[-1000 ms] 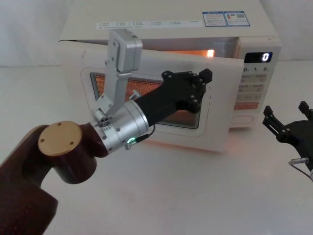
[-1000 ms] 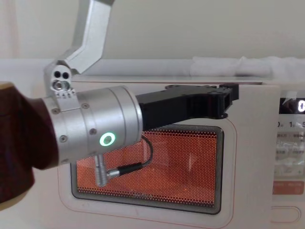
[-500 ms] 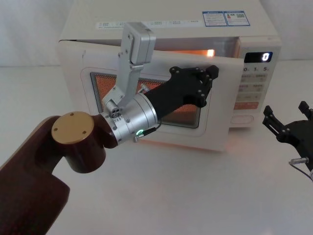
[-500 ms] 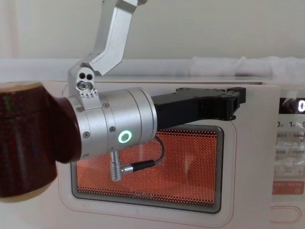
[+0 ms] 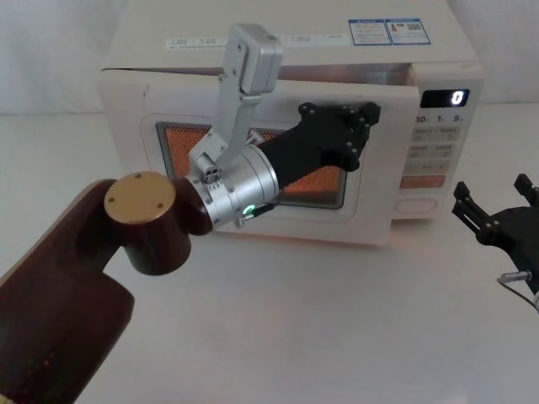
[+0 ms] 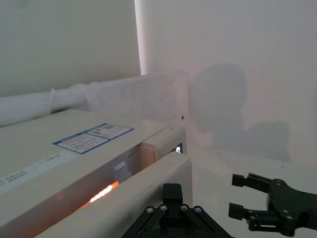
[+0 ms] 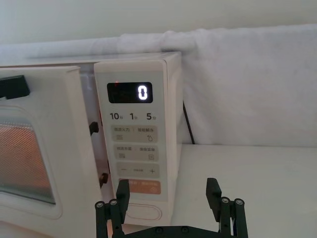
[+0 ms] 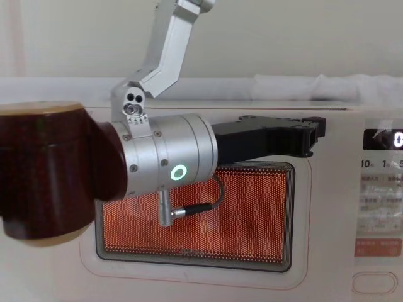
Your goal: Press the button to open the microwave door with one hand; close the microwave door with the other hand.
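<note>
The cream-white microwave (image 5: 295,46) stands at the back of the table with its light on. The microwave door (image 5: 126,143) (image 8: 315,220) is ajar by a narrow gap at its latch side (image 7: 74,124). My left gripper (image 5: 364,118) (image 8: 315,133) (image 6: 172,191) is shut and its tip rests against the door's upper right corner, above the window. My right gripper (image 5: 493,198) (image 7: 167,193) (image 6: 237,195) hovers open to the right of the microwave, a short way in front of the control panel. The pill-shaped button (image 5: 414,204) (image 7: 143,213) (image 8: 374,283) sits at the panel's bottom, untouched.
The black display (image 5: 445,98) reads 0 above the keypad with its orange-red key (image 5: 419,181). A white padded wall (image 7: 247,84) runs behind the microwave. Bare white tabletop (image 5: 337,320) lies in front.
My left arm has pushed forward and the door has swung from well ajar to nearly shut. The right gripper has not moved.
</note>
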### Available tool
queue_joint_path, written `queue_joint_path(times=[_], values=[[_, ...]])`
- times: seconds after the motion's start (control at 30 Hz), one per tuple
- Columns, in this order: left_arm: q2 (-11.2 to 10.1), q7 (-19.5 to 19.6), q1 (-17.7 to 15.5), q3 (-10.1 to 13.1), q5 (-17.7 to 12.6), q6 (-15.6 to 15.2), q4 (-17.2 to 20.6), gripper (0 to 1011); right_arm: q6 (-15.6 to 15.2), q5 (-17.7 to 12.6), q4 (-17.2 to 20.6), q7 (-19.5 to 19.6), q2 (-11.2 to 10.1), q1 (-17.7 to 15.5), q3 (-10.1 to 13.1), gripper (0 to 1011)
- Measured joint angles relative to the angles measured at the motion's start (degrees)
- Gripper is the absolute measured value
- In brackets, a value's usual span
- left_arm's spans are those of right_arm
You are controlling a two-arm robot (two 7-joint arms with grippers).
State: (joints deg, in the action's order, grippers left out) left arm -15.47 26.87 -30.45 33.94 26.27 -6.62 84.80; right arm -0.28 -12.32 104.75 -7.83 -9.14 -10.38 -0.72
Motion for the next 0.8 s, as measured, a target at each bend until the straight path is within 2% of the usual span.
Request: queue_joint_path(times=[0.23,0.8], values=[[1.9,-0.6,-2.1,0.0,-0.8,0.0,-3.0,0,0.0,0.0,0.0,0.0,0.0,0.0,0.0,1000],[3.8,-1.5,-3.8,-1.2,-2.3,0.4,-6.5,0,0.0,0.0,0.0,0.0,0.0,0.0,0.0,1000]])
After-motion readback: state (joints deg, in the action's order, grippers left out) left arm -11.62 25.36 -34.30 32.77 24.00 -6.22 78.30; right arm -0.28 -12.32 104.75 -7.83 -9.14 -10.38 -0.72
